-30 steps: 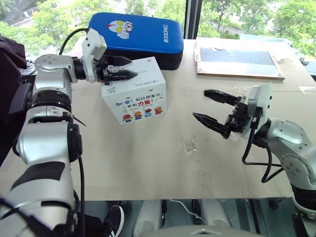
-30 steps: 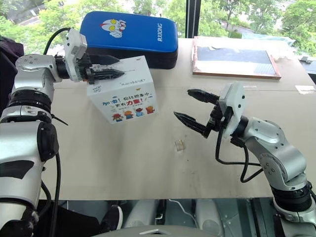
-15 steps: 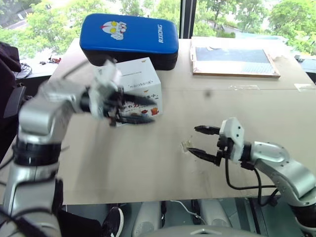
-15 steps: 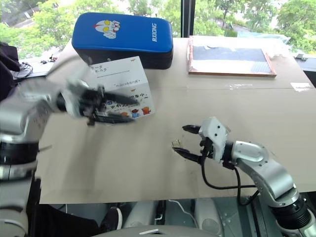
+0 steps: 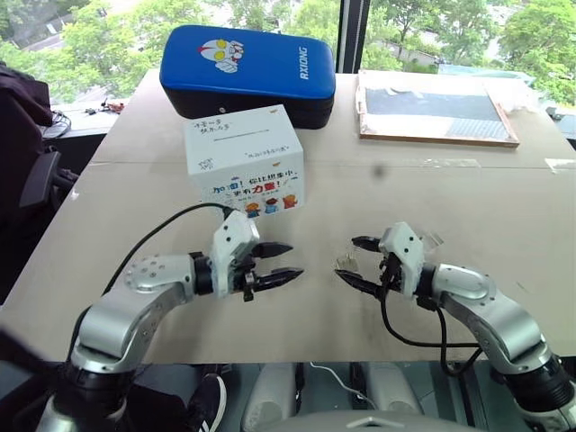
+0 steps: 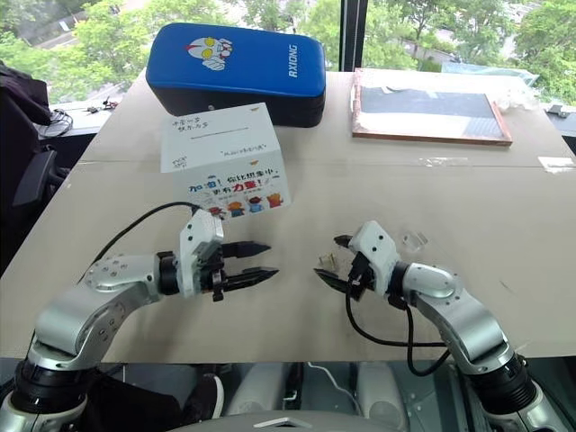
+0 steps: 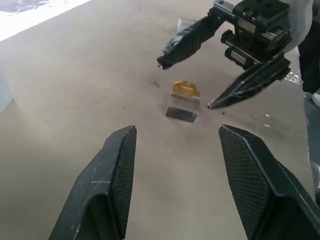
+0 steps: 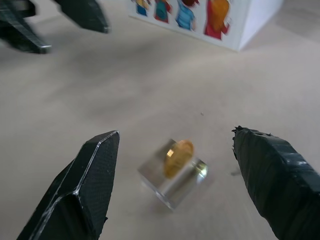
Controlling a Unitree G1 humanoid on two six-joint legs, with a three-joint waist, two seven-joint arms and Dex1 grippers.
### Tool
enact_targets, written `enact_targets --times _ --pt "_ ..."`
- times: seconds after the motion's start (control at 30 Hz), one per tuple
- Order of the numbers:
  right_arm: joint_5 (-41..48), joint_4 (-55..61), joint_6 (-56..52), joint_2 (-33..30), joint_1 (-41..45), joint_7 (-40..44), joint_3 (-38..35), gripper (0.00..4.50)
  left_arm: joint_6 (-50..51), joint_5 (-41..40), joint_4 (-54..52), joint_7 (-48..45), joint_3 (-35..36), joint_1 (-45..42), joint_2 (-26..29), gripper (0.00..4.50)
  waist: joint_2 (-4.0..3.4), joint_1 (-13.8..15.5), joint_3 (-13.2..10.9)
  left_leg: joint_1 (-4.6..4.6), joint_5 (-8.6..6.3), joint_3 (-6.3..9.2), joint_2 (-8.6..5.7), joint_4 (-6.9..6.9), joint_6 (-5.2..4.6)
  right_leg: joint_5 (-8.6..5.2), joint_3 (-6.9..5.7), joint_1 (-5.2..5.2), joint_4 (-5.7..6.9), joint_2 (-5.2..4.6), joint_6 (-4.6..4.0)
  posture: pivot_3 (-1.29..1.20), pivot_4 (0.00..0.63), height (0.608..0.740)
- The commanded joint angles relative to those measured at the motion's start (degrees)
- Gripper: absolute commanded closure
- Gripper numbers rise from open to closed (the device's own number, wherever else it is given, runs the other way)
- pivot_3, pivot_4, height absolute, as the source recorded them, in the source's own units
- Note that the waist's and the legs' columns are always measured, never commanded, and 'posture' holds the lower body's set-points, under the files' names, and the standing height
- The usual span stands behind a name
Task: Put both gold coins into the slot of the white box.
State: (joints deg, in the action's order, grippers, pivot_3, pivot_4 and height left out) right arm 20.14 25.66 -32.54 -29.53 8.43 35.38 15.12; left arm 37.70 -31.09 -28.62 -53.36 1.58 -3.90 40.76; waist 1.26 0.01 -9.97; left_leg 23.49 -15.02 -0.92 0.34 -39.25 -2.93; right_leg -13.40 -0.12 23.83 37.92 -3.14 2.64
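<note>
One gold coin (image 8: 178,157) stands in clear holder (image 8: 172,186); right gripper (image 5: 358,261) open, left gripper (image 5: 274,263) open, empty. Risk: closing fingers knock holder over.

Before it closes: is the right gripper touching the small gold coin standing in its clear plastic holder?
Apart. In the right wrist view the gold coin in its clear holder sits between the open right gripper, bare table on both sides.
</note>
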Motion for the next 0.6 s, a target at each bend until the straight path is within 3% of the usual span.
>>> enact_targets --times 0.03,0.13,0.23,0.3,0.43,0.6 --pt "-0.26 0.86 -0.46 0.37 0.89 0.06 -0.79 0.59 -2.20 0.35 -1.90 0.55 0.55 0.28 0.48 1.87 0.00 0.09 0.00 -0.01 0.00 0.01 0.00 0.00 0.00 0.00 0.00 -0.01 -0.01 0.00 0.00 0.00 0.150 0.740" --pt "-0.72 0.75 -0.99 0.69 1.32 0.13 -0.64 0.59 -2.16 0.19 -1.50 0.34 0.88 -0.40 1.08 1.87 0.00 0.08 0.00 -0.01 0.00 -0.04 -0.01 -0.01 0.00 0.00 -0.04 -0.01 -0.03 0.00 -0.01 0.00 0.150 0.740" --pt "-0.91 0.58 -1.45 1.46 1.84 -0.19 -0.73 1.35 -2.16 -0.71 -1.69 -0.14 1.02 -1.15 1.13 1.81 0.00 0.07 0.00 -0.01 0.00 -0.06 -0.01 0.00 0.00 0.01 -0.05 -0.01 -0.04 0.00 -0.01 0.00 0.150 0.740" --pt "-1.23 0.30 -1.65 1.76 2.14 -0.32 -0.67 2.57 -2.01 -2.38 -2.07 -1.32 1.38 -1.45 1.14 1.81 0.00 0.06 0.00 -0.01 0.00 -0.05 -0.01 0.00 0.00 0.01 -0.07 -0.01 -0.03 0.00 -0.01 0.00 0.150 0.740" --pt "-1.59 0.15 -2.23 2.10 2.41 -0.14 -0.54 4.37 -4.30 -3.66 -2.43 -5.74 2.21 -0.28 3.28 1.81 0.00 -0.06 0.00 0.00 0.00 -0.05 -0.01 0.00 0.00 0.00 -0.07 0.00 -0.04 0.00 -0.01 0.00 0.150 0.740" --pt "-2.17 0.09 -3.07 1.89 2.84 0.21 -0.19 4.37 -6.49 -2.50 -0.19 -7.95 1.89 -0.94 5.33 1.81 0.00 -0.13 0.00 -0.01 0.00 -0.05 -0.01 0.01 -0.01 -0.01 -0.07 0.00 -0.04 0.00 -0.04 0.00 0.150 0.740"
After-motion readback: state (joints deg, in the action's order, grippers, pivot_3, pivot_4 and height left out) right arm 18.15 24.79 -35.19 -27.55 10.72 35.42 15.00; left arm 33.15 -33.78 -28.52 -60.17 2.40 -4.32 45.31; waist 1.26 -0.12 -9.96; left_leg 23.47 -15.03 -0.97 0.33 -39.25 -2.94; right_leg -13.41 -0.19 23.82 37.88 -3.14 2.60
